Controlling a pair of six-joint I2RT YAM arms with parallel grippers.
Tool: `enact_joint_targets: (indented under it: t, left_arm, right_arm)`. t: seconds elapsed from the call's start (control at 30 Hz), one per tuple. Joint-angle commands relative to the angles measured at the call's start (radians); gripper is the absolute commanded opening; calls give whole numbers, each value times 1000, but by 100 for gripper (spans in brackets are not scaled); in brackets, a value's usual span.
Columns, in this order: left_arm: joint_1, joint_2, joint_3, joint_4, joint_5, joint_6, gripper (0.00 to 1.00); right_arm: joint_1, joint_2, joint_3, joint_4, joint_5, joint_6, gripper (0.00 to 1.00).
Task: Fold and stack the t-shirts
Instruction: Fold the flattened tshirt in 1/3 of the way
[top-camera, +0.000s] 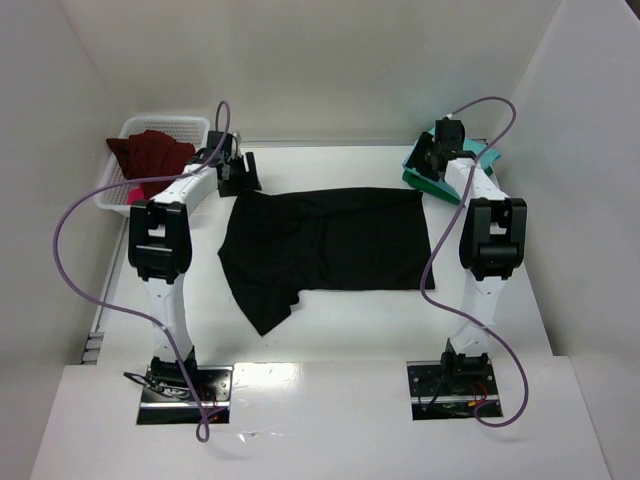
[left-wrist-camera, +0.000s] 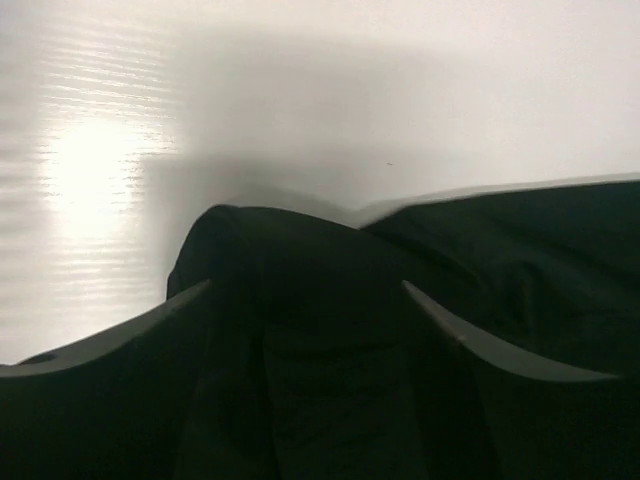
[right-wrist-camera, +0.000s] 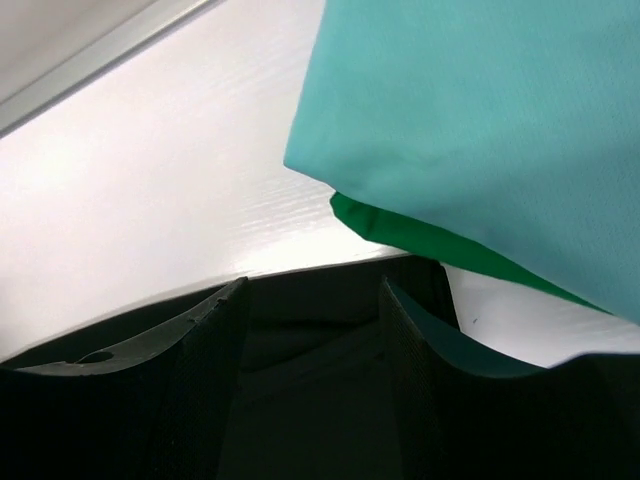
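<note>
**Two shirts stacked, black one part-folded**

We see the black t-shirt (top-camera: 330, 245) lying in the middle of the tabletop (top-camera: 330, 330). It is folded to a rough rectangle, with one flap trailing toward the near left. The left pincer (left-wrist-camera: 306, 285) and right pincer (right-wrist-camera: 312, 282) hang over its far corners, jaws apart and gripping nothing. A folded teal t-shirt (right-wrist-camera: 480, 120) rests on a green t-shirt (top-camera: 425, 185) at the far right corner. Maroon t-shirts (top-camera: 150, 155) wait in the basket (top-camera: 115, 195) at the far left corner. We judge the task roughly half done.
</note>
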Motion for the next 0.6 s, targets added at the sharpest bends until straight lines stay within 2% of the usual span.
enact_joint_targets:
  t: [0.0, 0.07, 0.2, 0.3, 0.4, 0.57]
  left_arm:
    - [0, 58, 82, 16, -14, -16, 74]
    - [0, 78, 94, 9, -20, -18, 71]
    - [12, 111, 125, 9, -20, -45, 48]
    - [24, 113, 136, 27, -20, -58, 38]
    - [24, 113, 136, 46, -20, -70, 20]
    - [24, 134, 186, 31, -56, -70, 1]
  right_arm:
    - [7, 30, 58, 24, -11, -5, 60]
    - [7, 39, 69, 24, -11, -5, 60]
    - [7, 64, 101, 24, 8, -5, 60]
    - [7, 95, 125, 15, 17, -5, 59]
    - [7, 133, 163, -2, 20, -5, 55]
    - [7, 167, 203, -24, 3, -5, 53]
